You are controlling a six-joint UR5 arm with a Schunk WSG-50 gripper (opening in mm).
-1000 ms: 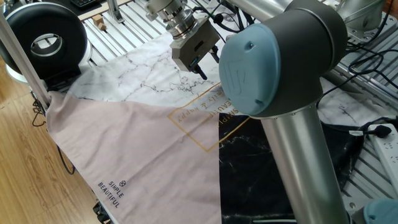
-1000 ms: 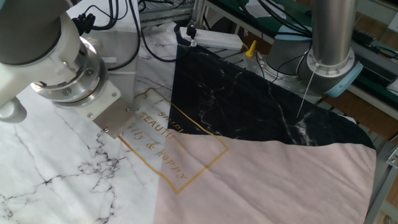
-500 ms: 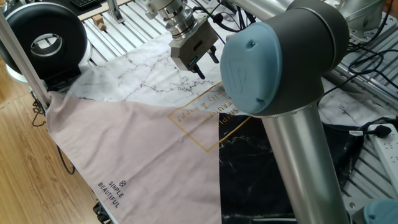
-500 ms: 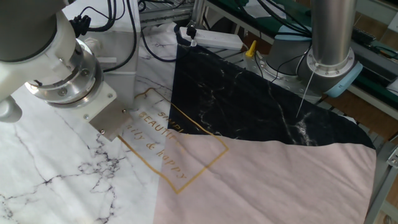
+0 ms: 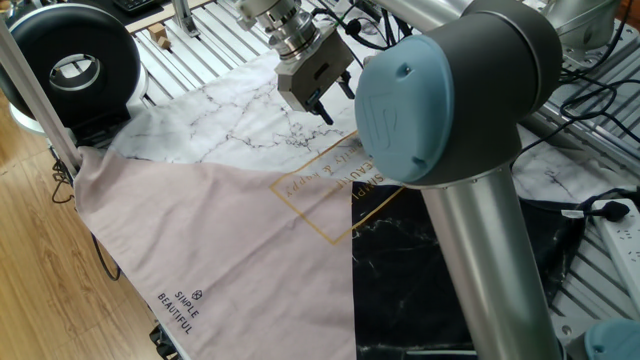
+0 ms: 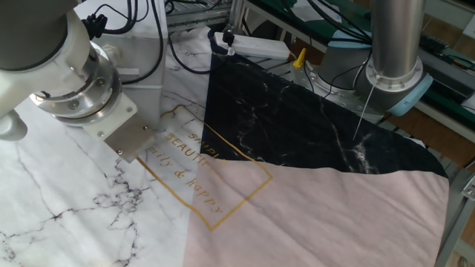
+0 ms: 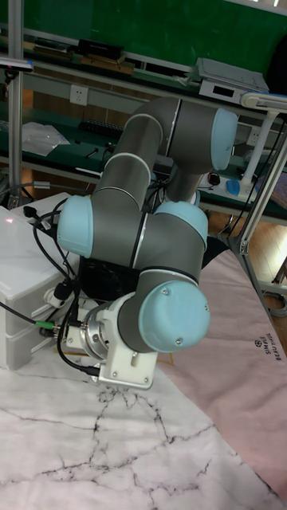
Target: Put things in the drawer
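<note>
Compared with a second ago, the gripper (image 5: 328,103) sits in almost the same place in one fixed view. In the other fixed view its wrist flange (image 6: 78,89) and grey mounting plate (image 6: 128,136) sit a little further left and up, off the gold lettering (image 6: 184,159).

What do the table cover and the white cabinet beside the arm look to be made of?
The table cover looks like soft cloth with a matte finish: it creases and hangs over the table edge, and its marble veins and gold lettering look printed on. The white cabinet looks like smooth moulded plastic with rounded edges and a faint sheen, though painted metal cannot be excluded.
</note>
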